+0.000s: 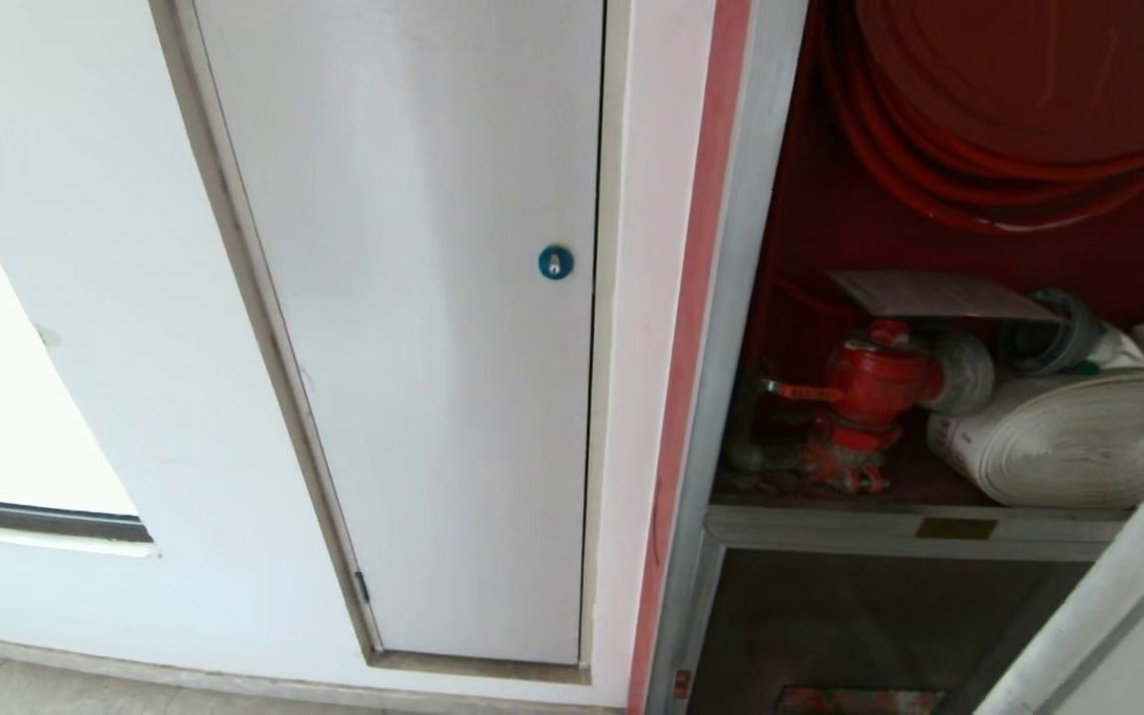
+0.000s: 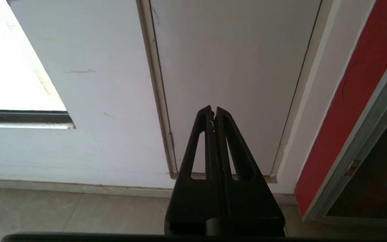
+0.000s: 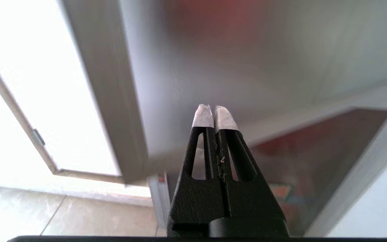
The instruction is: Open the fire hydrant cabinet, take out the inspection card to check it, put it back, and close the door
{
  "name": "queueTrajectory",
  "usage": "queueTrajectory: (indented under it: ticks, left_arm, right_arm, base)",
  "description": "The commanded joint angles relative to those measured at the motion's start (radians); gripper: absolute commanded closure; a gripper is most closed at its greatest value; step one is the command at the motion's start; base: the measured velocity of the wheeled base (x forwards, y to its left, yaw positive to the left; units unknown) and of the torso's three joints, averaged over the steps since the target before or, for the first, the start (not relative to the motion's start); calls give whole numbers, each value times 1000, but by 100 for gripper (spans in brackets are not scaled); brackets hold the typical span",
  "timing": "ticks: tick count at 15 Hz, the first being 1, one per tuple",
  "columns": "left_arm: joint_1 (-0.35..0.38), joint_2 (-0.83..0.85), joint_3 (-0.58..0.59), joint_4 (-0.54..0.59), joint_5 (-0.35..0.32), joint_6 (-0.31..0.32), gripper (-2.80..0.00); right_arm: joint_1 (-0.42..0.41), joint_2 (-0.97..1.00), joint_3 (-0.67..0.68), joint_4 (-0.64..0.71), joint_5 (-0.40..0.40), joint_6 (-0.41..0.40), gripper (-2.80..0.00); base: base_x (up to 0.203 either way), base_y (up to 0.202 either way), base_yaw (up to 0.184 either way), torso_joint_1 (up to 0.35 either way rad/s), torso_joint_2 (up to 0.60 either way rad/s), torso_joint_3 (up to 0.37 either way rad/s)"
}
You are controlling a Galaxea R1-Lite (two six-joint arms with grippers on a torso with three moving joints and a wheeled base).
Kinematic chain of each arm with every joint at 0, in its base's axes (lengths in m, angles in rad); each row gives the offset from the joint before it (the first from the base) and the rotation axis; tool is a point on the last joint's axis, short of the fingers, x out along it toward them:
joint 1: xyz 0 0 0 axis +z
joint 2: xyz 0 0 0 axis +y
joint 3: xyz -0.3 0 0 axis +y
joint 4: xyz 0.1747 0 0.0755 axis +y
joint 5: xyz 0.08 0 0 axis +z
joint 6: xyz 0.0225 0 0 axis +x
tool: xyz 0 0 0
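Standing open on the right of the head view: fire hydrant cabinet (image 1: 731, 298), silver frame, red interior showing. Lying flat and a little tilted atop the red valve (image 1: 875, 382) inside: inspection card (image 1: 939, 295), white, fine print too small to read. Curling above the card: red hose reel (image 1: 1019, 99) with its loops of red hose. Sitting just beside the valve, toward the cabinet's right: rolled white hose (image 1: 1069, 432), touching the valve's grey coupling. Running under all of this: silver ledge with a small brass plate (image 1: 954, 528), and beneath it a lower dark glass panel (image 1: 860, 616).

Swinging across the lower right corner of the head view: door (image 1: 1118, 596), only its silver frame edge showing there. Filling most of the right wrist view: same door (image 3: 247, 60), tinted pane blurred and close, silver frame at its edge.

Hanging just before that pane, apart from it as far as can be told: right gripper (image 3: 214, 109), white-capped fingertips (image 3: 203, 117) pressing together, pinching nothing.

Pointing at the plain white panel (image 2: 233, 67) beside the cabinet: left gripper (image 2: 213, 109), black fingers pressing together, gripping nothing. Sitting on that white panel in the head view: blue round lock (image 1: 555, 262). Stretching below: pale tiled floor (image 2: 62, 211).
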Motion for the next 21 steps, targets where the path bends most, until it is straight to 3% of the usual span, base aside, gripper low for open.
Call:
queueTrajectory:
  ticks: [1, 21]
  left_arm:
    - [0, 1, 6, 0, 0, 0, 0]
    - [0, 1, 6, 0, 0, 0, 0]
  right_arm:
    - [0, 1, 0, -1, 0, 0, 0]
    - [0, 1, 0, -1, 0, 0, 0]
  base:
    - [-195, 0, -1, 2, 6, 7]
    - [-195, 0, 0, 3, 2, 2]
